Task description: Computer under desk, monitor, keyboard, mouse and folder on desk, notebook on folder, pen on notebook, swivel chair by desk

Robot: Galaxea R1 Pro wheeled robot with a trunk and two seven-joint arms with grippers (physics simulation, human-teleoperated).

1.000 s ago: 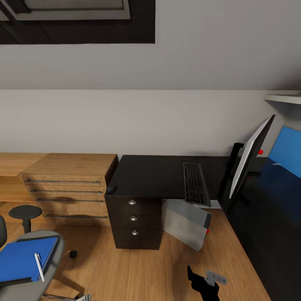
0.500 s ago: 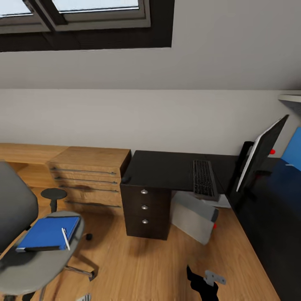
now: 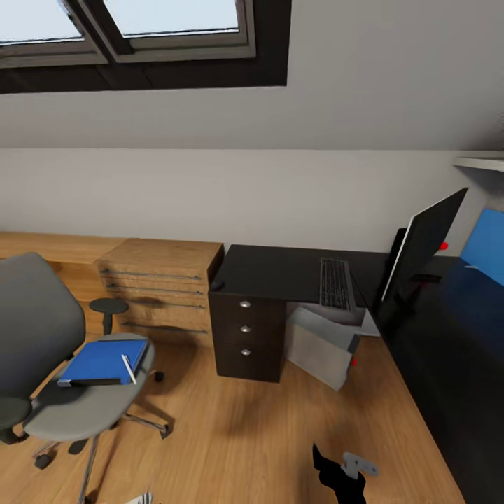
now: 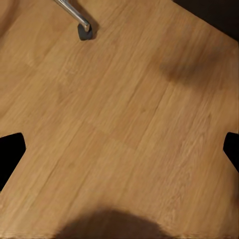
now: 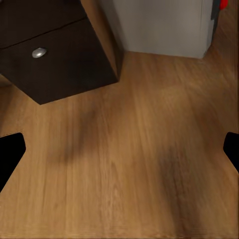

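Two hands, left (image 4: pixel 119 149) and right (image 5: pixel 119 149), fingers apart and empty over floor, folder (image 3: pixel 105 359) ahead on chair (image 3: pixel 84 402), awaiting transfer to counter (image 3: pixel 280 273).

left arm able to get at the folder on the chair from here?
Probably not yet. The folder lies on the swivel chair seat with the pen on it, nothing covering it, but the left end effector hangs open over bare floor short of the chair. The base likely needs to close in.

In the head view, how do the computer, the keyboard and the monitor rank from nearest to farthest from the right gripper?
1. The computer, on the floor under the desk, nearest to the right gripper.
2. The keyboard, on the desk above it.
3. The monitor, farther back, to the right.
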